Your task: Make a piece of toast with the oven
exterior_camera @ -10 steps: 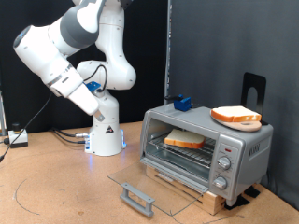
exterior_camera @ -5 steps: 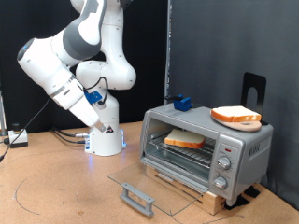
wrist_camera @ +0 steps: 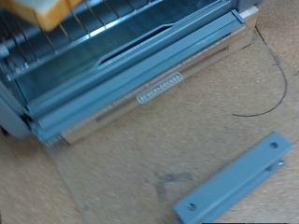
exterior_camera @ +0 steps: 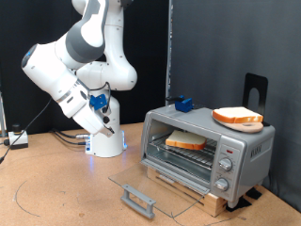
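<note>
A brown bench (exterior_camera: 56, 193) is carrying the oven (exterior_camera: 209, 151) on a wooden board (exterior_camera: 193, 191) at the exterior view's right, the robot's white base (exterior_camera: 105, 143) behind, and cables (exterior_camera: 68, 137) trailing at the left.

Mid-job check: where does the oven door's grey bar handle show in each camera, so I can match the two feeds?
Exterior view: the handle lies low and centre, at the outer edge of the dropped-open glass door.
Wrist view: the handle runs diagonally across the lower right corner.
Shared landmark: the slice of toast on the oven's wire rack, seen at a corner of the wrist view.
</note>
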